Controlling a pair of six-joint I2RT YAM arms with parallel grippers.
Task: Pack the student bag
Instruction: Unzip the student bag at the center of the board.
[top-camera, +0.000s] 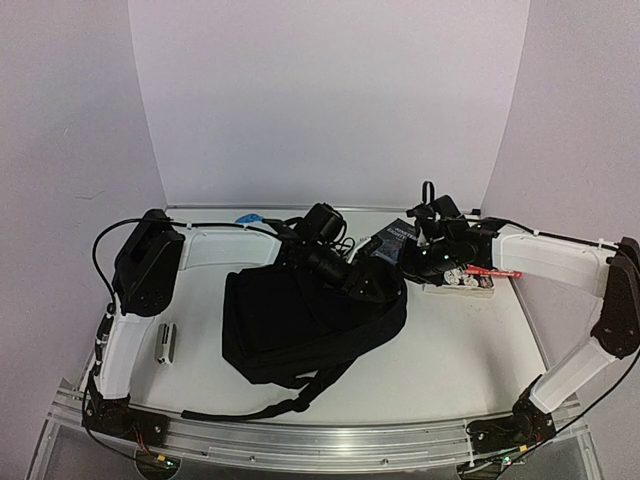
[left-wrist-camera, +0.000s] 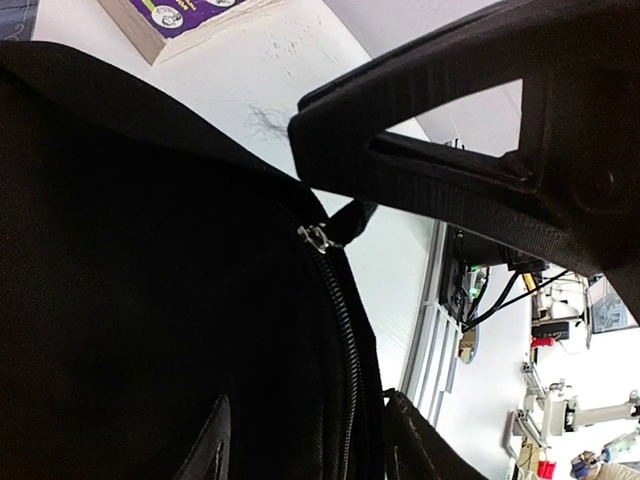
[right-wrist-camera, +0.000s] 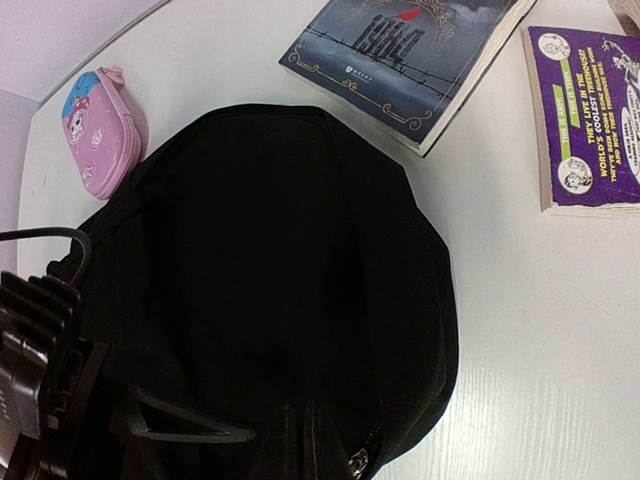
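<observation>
**Bag mid-table, left jaws astride its zip**

From my seat the student bag (top-camera: 305, 320) lies flat in the middle of the tabletop (top-camera: 470, 350), black and slumped. One shoulder strap (top-camera: 250, 408) trails toward the near edge. On the left wrist camera I see its zippered seam running up the picture, with the metal zipper pull (left-wrist-camera: 315, 238) at the top of it.

The left gripper (top-camera: 378, 288) sits over the bag's far right corner. Its fingers (left-wrist-camera: 430, 150) stand about half parted with the zip edge between them — nothing looks clamped.

The right gripper (top-camera: 415, 268) is just beside that same corner, coming in from the right. It is fully closed, and I cannot tell whether any fabric is caught in it.

Further out:
- A dark blue paperback (right-wrist-camera: 410, 60) lies close to the bag's edge, toward the far edge of the tabletop.
- A purple book (right-wrist-camera: 590, 110) lies beside the paperback on the right side.
- A pink and blue pouch (right-wrist-camera: 95, 130) rests at the far edge, touching or nearly touching the bag.
- A small silver and black object (top-camera: 166, 343) lies near the left edge — too small for me to name.
</observation>
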